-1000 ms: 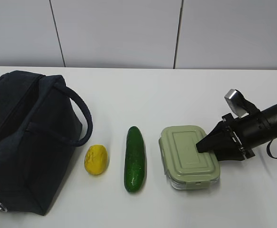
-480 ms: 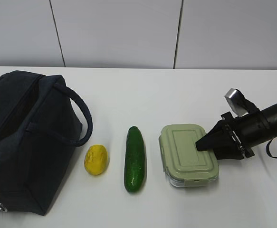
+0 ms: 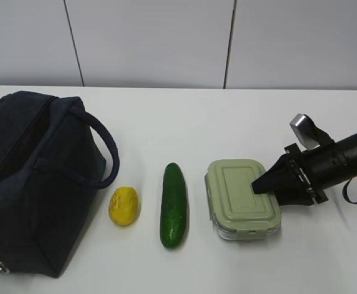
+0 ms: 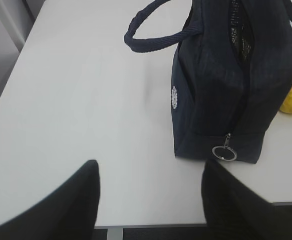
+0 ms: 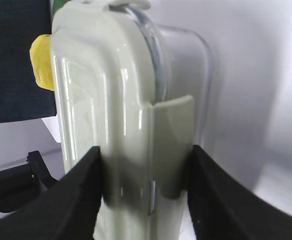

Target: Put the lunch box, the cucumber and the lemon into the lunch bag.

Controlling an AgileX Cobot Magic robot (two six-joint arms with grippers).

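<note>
In the exterior view a white table (image 3: 166, 122) is seen, with four things laid in a row across its lower half. At the left of the frame the lunch bag (image 3: 37, 177), dark navy, is stood upright with its handles looped outward and its top unzipped. Just right of it the lemon (image 3: 124, 205) is set, near the bag but not touching it. The cucumber (image 3: 173, 204) is laid beside the lemon, its length running from the near edge toward the far one. Right of centre the lunch box (image 3: 243, 199) is placed with its sage-green lid up. The right gripper (image 3: 259, 185) is reached in from the right edge of the frame and is clenched on the right end of the lunch box; in the right wrist view its fingers (image 5: 80, 200) are seen pressed against lid and base, on either side of the lid's clip. In the left wrist view the left gripper (image 4: 148, 200) is seen released, with nothing between its jaws, at the bottom of the frame below the bag's ring pull (image 4: 224, 153).
</note>
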